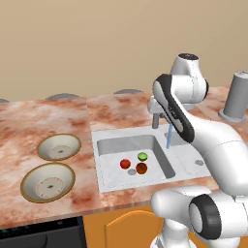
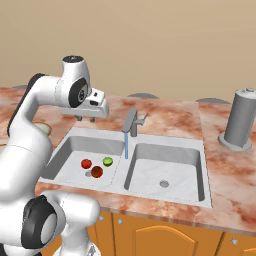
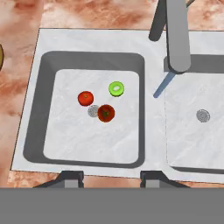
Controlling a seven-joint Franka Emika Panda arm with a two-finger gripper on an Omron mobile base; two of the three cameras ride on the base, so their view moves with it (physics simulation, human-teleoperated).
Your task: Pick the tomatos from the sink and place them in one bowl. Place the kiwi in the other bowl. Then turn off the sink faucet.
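Note:
Two red tomatoes and a green kiwi lie close together on the floor of the left sink basin. The hand view looks straight down on the tomatoes and the kiwi. My gripper hangs open high above the basin's front part, nothing between its fingertips. Two tan bowls sit on the counter left of the sink. The grey faucet pours a blue stream of water down at the divider between the basins.
A tall grey cylinder stands on the counter at the far right. The right basin holds only its drain. The marble counter runs left past the bowls; orange cabinets lie below.

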